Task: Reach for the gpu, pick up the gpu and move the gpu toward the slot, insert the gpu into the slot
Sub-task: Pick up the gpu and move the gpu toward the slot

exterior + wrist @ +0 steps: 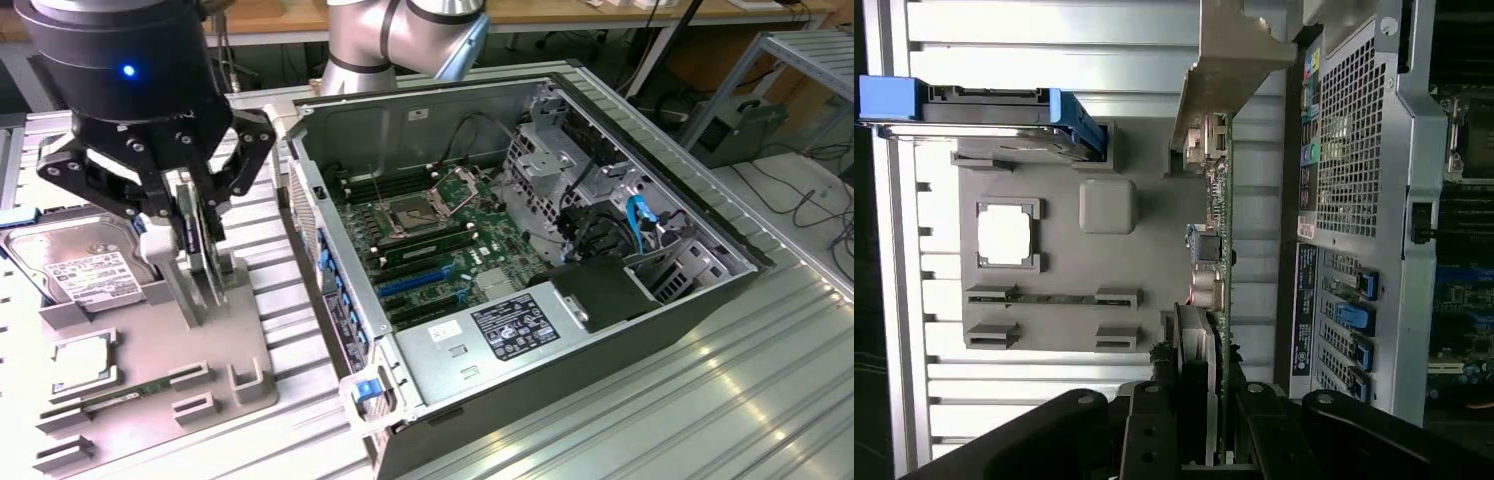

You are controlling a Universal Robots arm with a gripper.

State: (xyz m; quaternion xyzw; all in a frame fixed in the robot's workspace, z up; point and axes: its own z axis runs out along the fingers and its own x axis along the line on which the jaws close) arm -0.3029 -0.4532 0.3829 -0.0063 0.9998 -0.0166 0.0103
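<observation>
At the exterior view's left, the gripper (pixel 190 232) clamps the gpu (pixel 200 275) upright on edge over the grey tray (pixel 227 390), near the hard drive (pixel 78 268). The blue slot (pixel 411 284) lies well apart, inside the open computer case (pixel 387 130) toward the exterior view's right.

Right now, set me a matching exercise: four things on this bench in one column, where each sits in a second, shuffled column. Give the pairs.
Things
1. gpu
2. hard drive
3. slot
4. memory stick

Places
A. blue, on the motherboard inside the case
B. label facing the exterior camera, on the tray, towards the exterior view's left
C. standing on edge in the gripper, over the tray
D. standing on its long edge in low tray brackets

Pairs: 1-C, 2-B, 3-A, 4-D
</observation>
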